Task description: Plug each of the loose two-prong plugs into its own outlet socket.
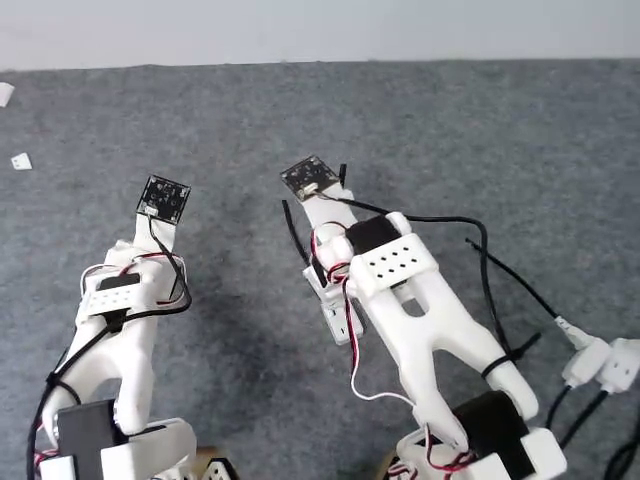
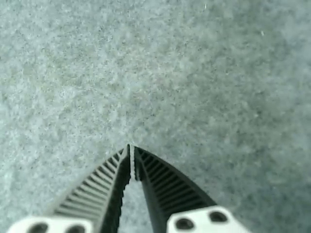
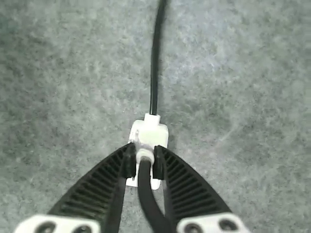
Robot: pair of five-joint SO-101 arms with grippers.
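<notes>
The white outlet socket lies on the grey mat [image 3: 252, 73] near mid-table, with its black cable [image 3: 156, 58] leading away from the gripper. The right gripper [image 3: 144, 153] is clamped on a plug at the socket's near end. To the left, the left gripper [image 2: 131, 153] sits over the mat with jaws together, holding nothing. White connectors [image 1: 590, 358] lie at the near right edge.

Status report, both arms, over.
Left gripper shut, holding nothing. Right gripper shut on white plug, black cable running off it. Nothing blocking.
</notes>
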